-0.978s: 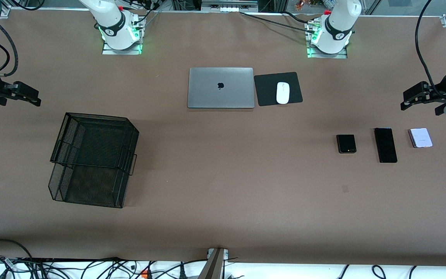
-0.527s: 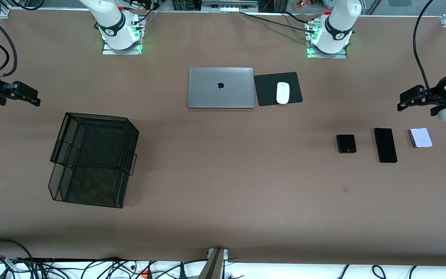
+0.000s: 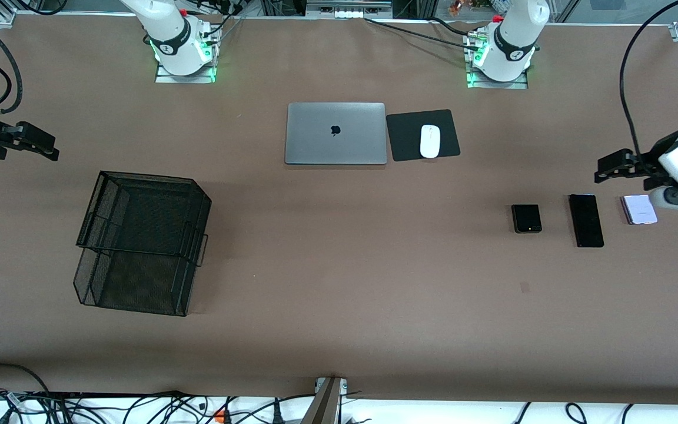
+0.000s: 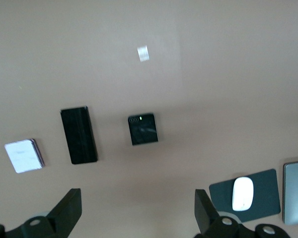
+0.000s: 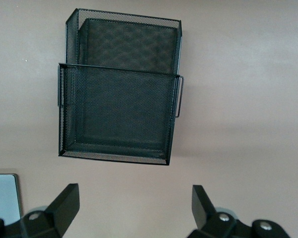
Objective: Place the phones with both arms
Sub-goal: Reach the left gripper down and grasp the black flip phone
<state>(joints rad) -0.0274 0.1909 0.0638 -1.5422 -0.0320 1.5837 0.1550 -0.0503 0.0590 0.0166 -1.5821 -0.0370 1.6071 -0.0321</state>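
Three phones lie in a row toward the left arm's end of the table: a squarish black flip phone point(image 3: 527, 218) point(image 4: 142, 129), a long black slab point(image 3: 586, 220) point(image 4: 79, 135) and a pale lavender-white one point(image 3: 639, 209) point(image 4: 24, 155). My left gripper point(image 3: 610, 166) point(image 4: 137, 210) is open and empty, up over the table just beside the slab and the lavender phone. My right gripper point(image 3: 36, 144) point(image 5: 135, 208) is open and empty, up over the table at the right arm's end, beside the black mesh basket point(image 3: 139, 241) point(image 5: 119, 114).
A closed grey laptop point(image 3: 335, 133) lies at mid-table near the bases, with a white mouse point(image 3: 429, 141) point(image 4: 243, 193) on a black pad point(image 3: 404, 138) beside it. A small pale mark point(image 3: 524, 287) sits on the brown table nearer the front camera than the phones.
My left gripper has moved down and toward the phones, still open. My right gripper has shifted very slightly. The phones have not moved.
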